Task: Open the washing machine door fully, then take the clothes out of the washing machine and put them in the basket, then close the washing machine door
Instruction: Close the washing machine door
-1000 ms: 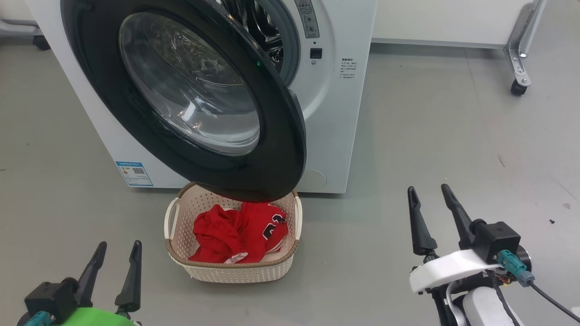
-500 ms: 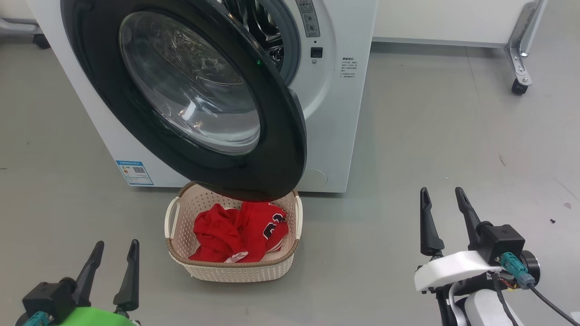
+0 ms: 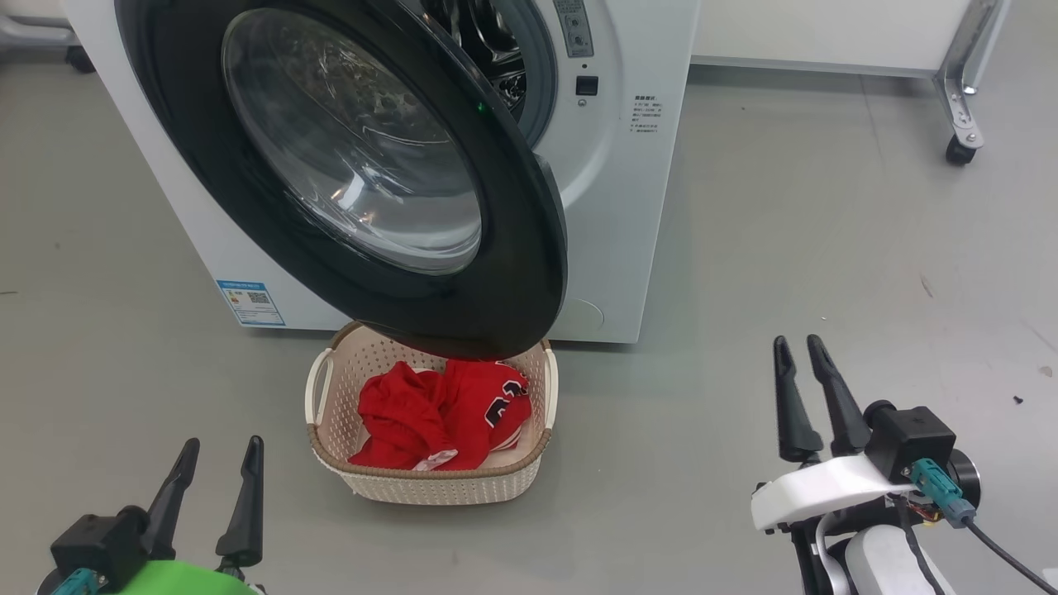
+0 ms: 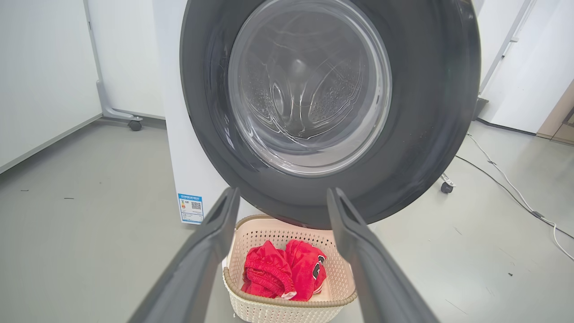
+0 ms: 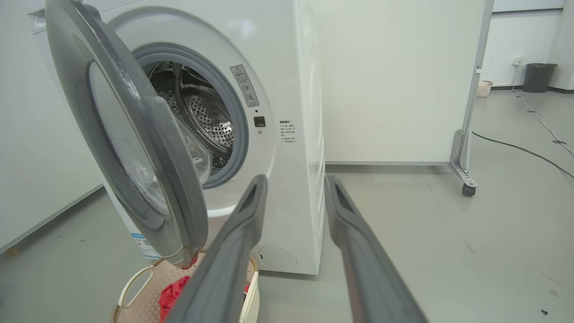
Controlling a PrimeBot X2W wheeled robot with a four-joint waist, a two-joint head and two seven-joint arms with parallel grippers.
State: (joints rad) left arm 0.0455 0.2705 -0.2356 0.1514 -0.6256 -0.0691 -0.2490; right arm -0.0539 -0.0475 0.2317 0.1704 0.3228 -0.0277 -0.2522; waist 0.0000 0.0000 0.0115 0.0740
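The large round washing machine door (image 3: 521, 273), glossy black rim around a bulging clear glass bowl, stands part open. It hides most of the steel drum (image 5: 206, 121) and the far rim of the small cream perforated plastic basket (image 3: 430, 487). The bright red clothes (image 3: 430, 413) lie bunched in that basket, the jersey's numbers half folded away. The big white washing machine (image 3: 620, 207) is cut off at the top. The floor (image 3: 785, 231) is smooth and grey, with a white wheeled panel (image 3: 826, 33) behind. The left claw (image 3: 223, 442) gapes wide and empty; the right claw (image 3: 797, 340) is narrower, also empty.

Before me, the grey floor (image 3: 785, 248) carries the washing machine (image 3: 628, 207), with the basket (image 3: 430, 487) just in front.
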